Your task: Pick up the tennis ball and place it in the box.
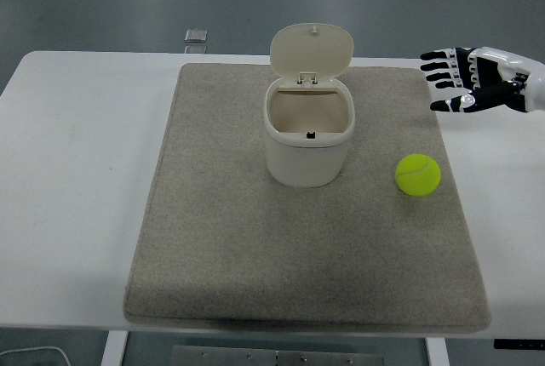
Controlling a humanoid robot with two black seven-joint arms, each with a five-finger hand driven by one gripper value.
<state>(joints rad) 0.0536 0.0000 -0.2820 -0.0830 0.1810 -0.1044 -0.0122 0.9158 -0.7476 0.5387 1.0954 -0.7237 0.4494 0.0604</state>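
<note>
Fingers (436,65) of the right hand (477,81) were spread and extended toward nine o'clock, thumb apart below them; they held nothing and touched nothing. Hand entered from the three o'clock edge and hovered above the mat's far right corner, well apart from the tennis ball (418,174), which lay toward seven o'clock of it.

Tennis ball: yellow-green, resting on the grey mat (213,255) near its right edge, at about four o'clock from the box (308,136). Round, so no long axis or pointing direction could be told. Bare mat separated it from the box.

Box: cream, standing upright on the far middle of the mat, lid (312,49) hinged open and raised at its twelve o'clock side, mouth facing up, interior showing nothing inside.

Mat lay on the white table (77,170), with bare table strips at nine and three o'clock. Open mat lay from six to eight o'clock of the box. Small flat object (196,36) sat beyond the table's far edge; kind unclear.
</note>
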